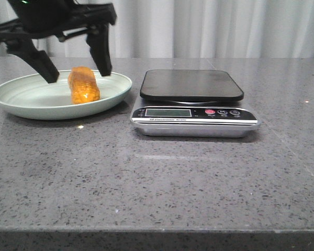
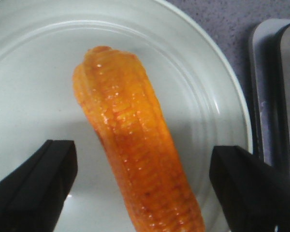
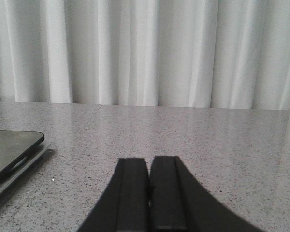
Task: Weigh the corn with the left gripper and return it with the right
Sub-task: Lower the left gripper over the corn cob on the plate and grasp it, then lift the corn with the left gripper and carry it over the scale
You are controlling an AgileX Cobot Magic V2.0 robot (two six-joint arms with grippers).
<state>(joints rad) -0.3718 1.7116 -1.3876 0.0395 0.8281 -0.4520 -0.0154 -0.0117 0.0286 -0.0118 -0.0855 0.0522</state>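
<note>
**Left gripper lines up the cob**

The corn (image 1: 83, 84) lies on the plate (image 1: 21, 102), beside the scale (image 1: 192, 102). Left gripper (image 1: 78, 73) straddles it, fingers (image 2: 34, 188) spread wide, nothing held. Best to drop lower and pinch mid-cob squarely. Right gripper (image 3: 149, 193) waits, fingers pressed together, empty.

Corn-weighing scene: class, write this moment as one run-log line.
left gripper: open, straddling corn | corn: on plate | scale: unloaded | right gripper: shut, holding nothing
</note>
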